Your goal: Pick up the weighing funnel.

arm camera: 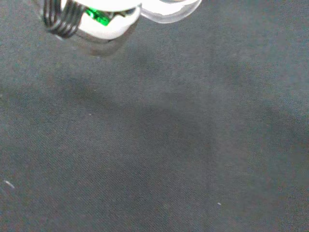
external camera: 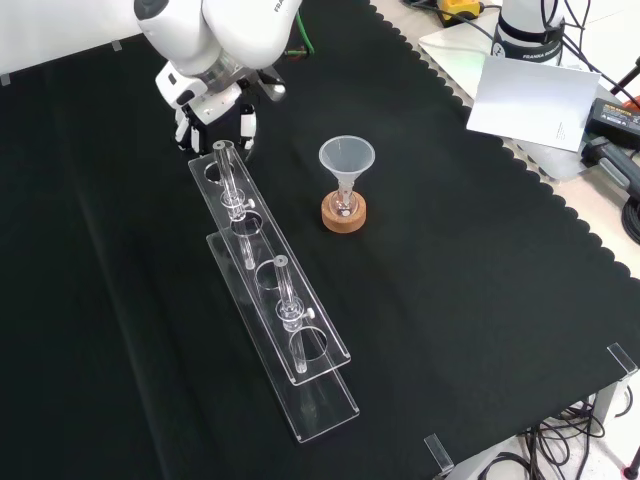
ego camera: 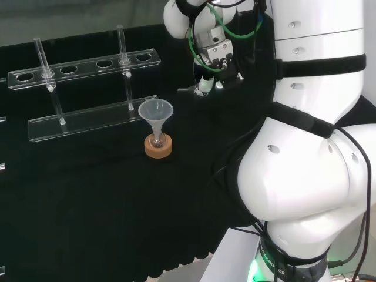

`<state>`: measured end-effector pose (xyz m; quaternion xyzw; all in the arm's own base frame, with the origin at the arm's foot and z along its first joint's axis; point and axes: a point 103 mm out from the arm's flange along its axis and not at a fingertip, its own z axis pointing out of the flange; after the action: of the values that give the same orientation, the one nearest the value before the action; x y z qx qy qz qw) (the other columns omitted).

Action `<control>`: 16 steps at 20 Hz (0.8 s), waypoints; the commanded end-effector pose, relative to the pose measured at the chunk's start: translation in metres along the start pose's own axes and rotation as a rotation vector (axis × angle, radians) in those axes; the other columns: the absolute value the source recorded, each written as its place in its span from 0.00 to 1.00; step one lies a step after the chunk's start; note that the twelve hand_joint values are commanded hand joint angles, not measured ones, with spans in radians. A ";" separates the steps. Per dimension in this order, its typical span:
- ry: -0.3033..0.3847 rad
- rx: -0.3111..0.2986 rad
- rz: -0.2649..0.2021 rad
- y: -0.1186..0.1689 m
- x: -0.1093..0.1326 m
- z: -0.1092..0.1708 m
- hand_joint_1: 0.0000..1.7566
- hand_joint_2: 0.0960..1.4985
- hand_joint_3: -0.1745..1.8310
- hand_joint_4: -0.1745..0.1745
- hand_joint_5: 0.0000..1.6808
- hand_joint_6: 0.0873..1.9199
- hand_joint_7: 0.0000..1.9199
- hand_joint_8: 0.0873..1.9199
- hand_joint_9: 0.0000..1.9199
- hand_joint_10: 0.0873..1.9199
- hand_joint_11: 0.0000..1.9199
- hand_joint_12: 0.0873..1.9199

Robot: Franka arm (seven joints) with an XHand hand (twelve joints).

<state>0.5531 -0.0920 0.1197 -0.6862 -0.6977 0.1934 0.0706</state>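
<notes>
Over the black cloth [external camera: 470, 300] beside the rack [external camera: 320, 395], the hand [external camera: 215, 105] points spread fingers [external camera: 246, 125] downward.

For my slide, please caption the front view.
Robot hand near the far end of a clear rack; funnel stands in a flask on a cork ring.

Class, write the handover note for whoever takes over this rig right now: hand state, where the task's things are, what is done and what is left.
Hand: low over the cloth past the far end of the clear rack in the front view; partly open.
Things: a small clear piece, probably the weighing funnel, lies on the cloth just beside the hand in the head view. The funnel stands in its flask on the cork ring, apart from the hand.
Done: the hand is at the piece.
Left: confirm the grasp, then lift; nothing is off the cloth yet.
</notes>
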 end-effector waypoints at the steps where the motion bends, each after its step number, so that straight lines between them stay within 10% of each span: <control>1: -0.043 0.011 0.022 -0.018 -0.008 -0.011 0.64 0.45 0.33 1.00 0.78 0.24 0.30 0.33 0.52 0.17 0.44 0.54; 16: -0.104 -0.024 0.088 -0.074 -0.009 -0.052 0.64 0.45 0.33 1.00 0.78 0.24 0.30 0.33 0.53 0.16 0.45 0.54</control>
<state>0.5188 -0.0975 0.1802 -0.7023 -0.6790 0.2116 0.0310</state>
